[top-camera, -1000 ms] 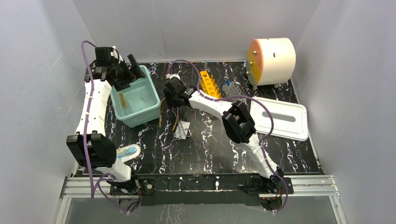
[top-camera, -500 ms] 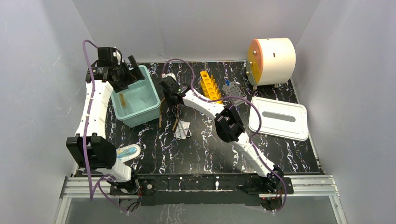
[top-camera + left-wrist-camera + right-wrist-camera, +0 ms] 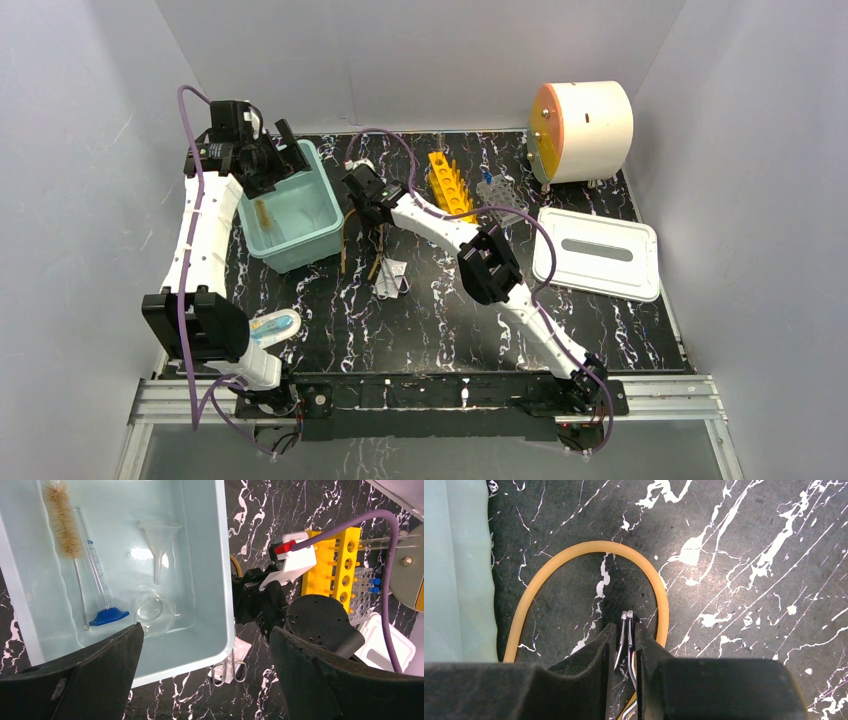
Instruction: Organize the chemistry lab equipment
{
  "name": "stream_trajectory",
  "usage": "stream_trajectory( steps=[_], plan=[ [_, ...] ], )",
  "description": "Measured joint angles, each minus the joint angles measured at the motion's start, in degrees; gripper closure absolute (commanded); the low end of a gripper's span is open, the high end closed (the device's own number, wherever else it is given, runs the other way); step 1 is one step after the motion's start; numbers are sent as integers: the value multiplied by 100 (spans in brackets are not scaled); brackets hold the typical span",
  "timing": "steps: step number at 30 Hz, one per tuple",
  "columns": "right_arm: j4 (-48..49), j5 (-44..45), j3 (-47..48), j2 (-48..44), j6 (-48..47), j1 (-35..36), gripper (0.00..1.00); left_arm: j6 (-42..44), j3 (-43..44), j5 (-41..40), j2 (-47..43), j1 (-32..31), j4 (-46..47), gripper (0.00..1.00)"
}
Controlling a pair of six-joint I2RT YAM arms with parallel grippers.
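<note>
My right gripper (image 3: 625, 627) is shut down to a narrow gap on the two metal prongs of a ring-handled tool (image 3: 627, 630) lying on the black table, inside the loop of the amber rubber tube (image 3: 594, 545). In the top view it (image 3: 377, 217) is just right of the teal bin (image 3: 322, 200). My left gripper (image 3: 205, 680) is open and empty above the bin's right side. The bin (image 3: 215, 580) holds a clear funnel (image 3: 160, 537), a glass beaker (image 3: 150, 612), a graduated cylinder (image 3: 97, 570) and a bristle brush (image 3: 62, 517).
A yellow rack (image 3: 450, 180) and a clear tube rack (image 3: 497, 190) stand behind the right arm. A white lid (image 3: 600, 250) and a white drum (image 3: 585, 120) are at the right. A small packet (image 3: 392, 280) and the metal tool's ring handles lie by the bin. A clear item (image 3: 275, 325) lies near the left base.
My right arm has lowered its gripper to the table beside the bin. It has barely moved in the last half second. The left arm has hardly moved.
</note>
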Motion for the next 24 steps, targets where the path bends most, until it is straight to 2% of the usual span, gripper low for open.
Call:
stream_trajectory(
  steps=[4, 8, 13, 16, 20, 24],
  plan=[
    [20, -81, 11, 7, -72, -31, 92, -24, 0, 46, 0, -9, -4, 2],
    [9, -114, 20, 7, -127, -48, 100, -26, 0, 205, 0, -26, 17, 3],
    [28, -131, -136, -125, -240, -57, 100, 0, 0, 398, 0, -35, 70, 3],
    [151, -225, -866, -664, -269, -90, 100, 13, 0, 511, 0, -35, 118, 3],
    [505, -505, -2273, -1945, -232, -225, 100, 26, -7, 787, 0, -55, 212, 3],
    [925, -772, -3086, -3062, -79, -466, 100, 59, -76, 1102, -7, -195, 376, 3]
  ],
)
